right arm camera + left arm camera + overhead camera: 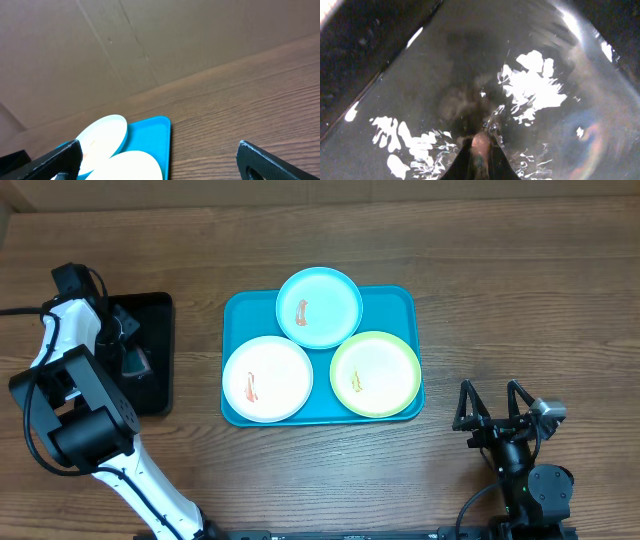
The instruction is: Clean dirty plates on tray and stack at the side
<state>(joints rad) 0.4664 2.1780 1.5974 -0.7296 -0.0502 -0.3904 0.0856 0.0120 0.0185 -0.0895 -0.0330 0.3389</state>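
Three plates lie on the turquoise tray (400, 300): a light blue plate (319, 307) at the back, a white plate (267, 378) front left and a yellow-green plate (375, 373) front right. Each has a small orange-brown smear. My left gripper (130, 360) is down in the black tray (155, 305). In the left wrist view its fingers (480, 145) are shut on a small pinkish-brown thing over a wet, shiny black surface. My right gripper (492, 405) is open and empty, to the right of the tray. Its wrist view shows the light blue plate (102, 135), the yellow-green plate (135, 167) and the tray corner (155, 132).
The black tray stands at the left of the wooden table (500, 280). Bare wood lies between the turquoise tray and my right gripper (159, 152). A cardboard wall (150, 40) stands behind the table.
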